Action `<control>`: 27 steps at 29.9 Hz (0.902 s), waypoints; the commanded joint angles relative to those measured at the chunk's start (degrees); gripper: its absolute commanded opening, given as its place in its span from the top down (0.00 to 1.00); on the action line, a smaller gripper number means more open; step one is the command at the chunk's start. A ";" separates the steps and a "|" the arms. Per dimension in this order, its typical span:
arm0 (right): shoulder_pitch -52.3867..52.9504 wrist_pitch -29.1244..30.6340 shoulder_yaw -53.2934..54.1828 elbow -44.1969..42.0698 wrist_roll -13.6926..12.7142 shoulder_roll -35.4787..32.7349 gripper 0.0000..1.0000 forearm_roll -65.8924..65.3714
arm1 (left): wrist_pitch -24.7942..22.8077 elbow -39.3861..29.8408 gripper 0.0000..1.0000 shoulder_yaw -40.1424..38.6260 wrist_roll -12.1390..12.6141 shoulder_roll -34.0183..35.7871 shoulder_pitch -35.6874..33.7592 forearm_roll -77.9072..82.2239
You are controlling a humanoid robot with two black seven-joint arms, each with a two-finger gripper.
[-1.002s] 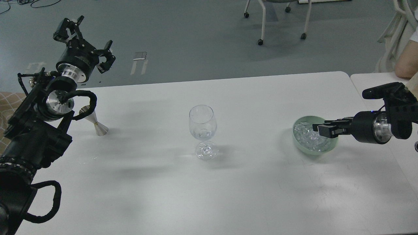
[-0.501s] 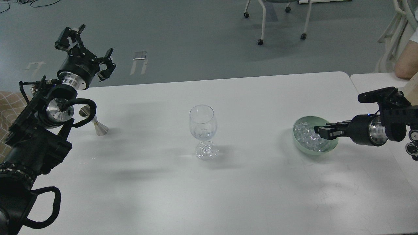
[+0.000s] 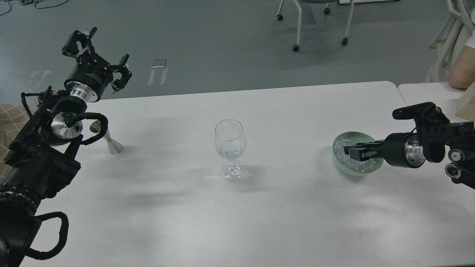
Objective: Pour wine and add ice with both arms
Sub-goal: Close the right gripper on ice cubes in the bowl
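Note:
A clear stemmed glass [image 3: 230,142] stands mid-table with a little clear wine [image 3: 230,152] at the bottom of its bowl. A pale green bowl [image 3: 357,172] at the right holds several pieces of ice [image 3: 340,155]. My right gripper [image 3: 350,151] reaches in from the right, low over the ice inside the bowl; its fingers are dark and side-on, so I cannot tell whether they hold anything. My left gripper [image 3: 99,53] is raised above the table's far left corner, open and empty. A silver jigger [image 3: 108,140] stands below it, partly hidden by my left arm.
A second white table [image 3: 426,91] adjoins at the right, with a tan box [image 3: 467,105] on it. A person's arm [image 3: 462,70] shows at the right edge. A wheeled chair [image 3: 319,22] stands on the floor behind the table.
My right gripper has moved left across the bowl, toward its left rim. My left gripper dropped slightly, then held still. The glass and the jigger have not moved.

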 commanded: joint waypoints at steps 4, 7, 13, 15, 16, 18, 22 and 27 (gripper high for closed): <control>-0.49 0.33 -0.08 0.28 -0.08 -0.06 0.55 -0.09 | -0.01 0.00 0.02 -0.38 0.11 0.05 -0.01 0.00; -0.67 0.33 -0.17 0.28 -0.35 -0.06 0.55 -0.18 | -0.10 0.00 0.02 -0.47 0.02 0.14 -0.01 0.00; -0.58 0.33 -0.17 0.54 -1.31 -0.06 0.55 -0.27 | -0.10 0.00 0.02 -0.56 0.02 0.05 0.08 0.00; -0.58 0.33 -0.17 0.63 -1.40 -0.06 0.55 -0.35 | -0.01 0.00 0.02 -0.56 0.02 0.05 0.08 -0.08; -0.67 0.33 -0.17 0.63 -1.40 -0.06 0.55 -0.35 | -0.01 0.00 0.02 -0.56 0.02 0.14 0.08 -0.09; -0.67 0.41 -0.26 0.72 -1.57 -0.06 0.58 -0.35 | -0.01 0.00 0.02 -0.56 0.11 0.14 0.08 -0.52; -1.81 0.68 -0.26 0.81 -2.54 -0.06 0.72 -0.35 | -0.01 0.00 0.02 -0.56 0.11 0.23 -0.01 -0.70; -1.90 0.68 -0.26 1.07 -2.63 -0.41 0.78 -0.35 | 0.08 0.00 0.02 -0.47 0.11 0.06 0.08 -0.70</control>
